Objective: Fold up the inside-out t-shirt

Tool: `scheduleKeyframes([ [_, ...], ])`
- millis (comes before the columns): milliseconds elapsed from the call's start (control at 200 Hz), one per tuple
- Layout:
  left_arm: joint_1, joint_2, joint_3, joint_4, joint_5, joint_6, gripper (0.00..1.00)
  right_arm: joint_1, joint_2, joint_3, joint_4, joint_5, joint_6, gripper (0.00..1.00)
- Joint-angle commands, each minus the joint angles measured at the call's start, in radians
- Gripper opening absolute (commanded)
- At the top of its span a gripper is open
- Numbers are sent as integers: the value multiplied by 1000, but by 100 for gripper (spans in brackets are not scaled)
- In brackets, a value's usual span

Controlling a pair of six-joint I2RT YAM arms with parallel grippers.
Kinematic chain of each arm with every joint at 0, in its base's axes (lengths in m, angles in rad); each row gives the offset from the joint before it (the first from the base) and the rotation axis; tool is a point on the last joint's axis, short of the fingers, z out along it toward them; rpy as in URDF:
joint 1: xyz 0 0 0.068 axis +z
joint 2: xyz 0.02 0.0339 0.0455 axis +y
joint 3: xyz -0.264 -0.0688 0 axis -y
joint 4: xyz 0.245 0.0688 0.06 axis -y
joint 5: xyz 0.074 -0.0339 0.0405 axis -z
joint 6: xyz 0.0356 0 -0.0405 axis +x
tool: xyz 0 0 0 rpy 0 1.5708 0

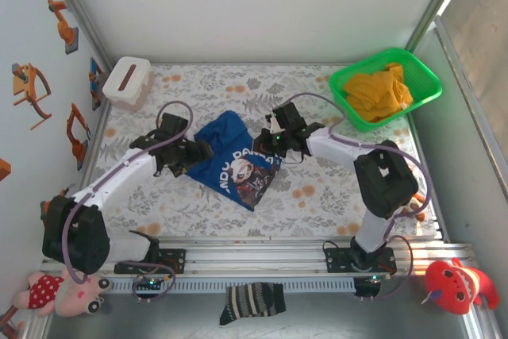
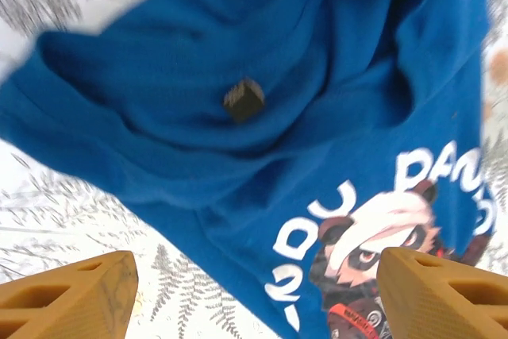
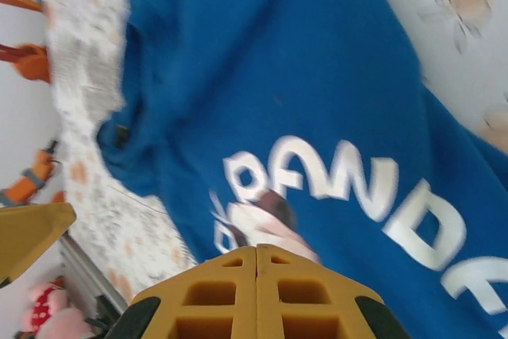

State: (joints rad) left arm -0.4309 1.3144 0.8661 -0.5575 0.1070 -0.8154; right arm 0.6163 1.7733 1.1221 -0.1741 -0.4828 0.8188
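T-shirt [image 1: 234,160]: royal blue, lying crumpled at the middle of the floral mat [image 1: 317,196], turned cornerwise like a diamond.
T-shirt surface: deep folds and soft ridges across the upper half; a small dark square tag [image 2: 243,99] sits among them.
T-shirt print: large white letters and a cartoon masked animal face [image 2: 373,236], facing up on the half nearer the mat's near edge.
Left gripper [image 1: 197,151]: released, its orange fingers [image 2: 79,295] spread wide above the shirt's left edge, toward the mat's left side.
Right gripper [image 1: 274,139]: clenched, its fingers [image 3: 222,291] pressed together over the printed letters, at the shirt's corner toward the mat's right side.
In the way: both arms reach in over the mat from its near edge.
Green basket [image 1: 343,97]: at the mat's far right corner, holding yellow-orange cloth [image 1: 381,93].
White box [image 1: 127,81]: at the mat's far left corner.
Striped sock [image 1: 252,303]: off the mat, beyond its near edge.
Plush toys: a pink one [image 1: 67,291] and a red one [image 1: 456,283], beyond the mat's near corners.
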Motion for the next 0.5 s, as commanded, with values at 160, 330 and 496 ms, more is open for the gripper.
scheduleKeyframes([
  [160, -5, 201, 25, 123, -29, -39, 78, 35, 70, -71, 41, 117, 106, 0],
  [330, 13, 426, 201, 117, 7, 65, 78, 47, 26, -215, 109, 185, 284, 0],
  [496, 15, 605, 403, 89, 49, 171, 78, 155, -31, -324, 178, 274, 477, 0],
])
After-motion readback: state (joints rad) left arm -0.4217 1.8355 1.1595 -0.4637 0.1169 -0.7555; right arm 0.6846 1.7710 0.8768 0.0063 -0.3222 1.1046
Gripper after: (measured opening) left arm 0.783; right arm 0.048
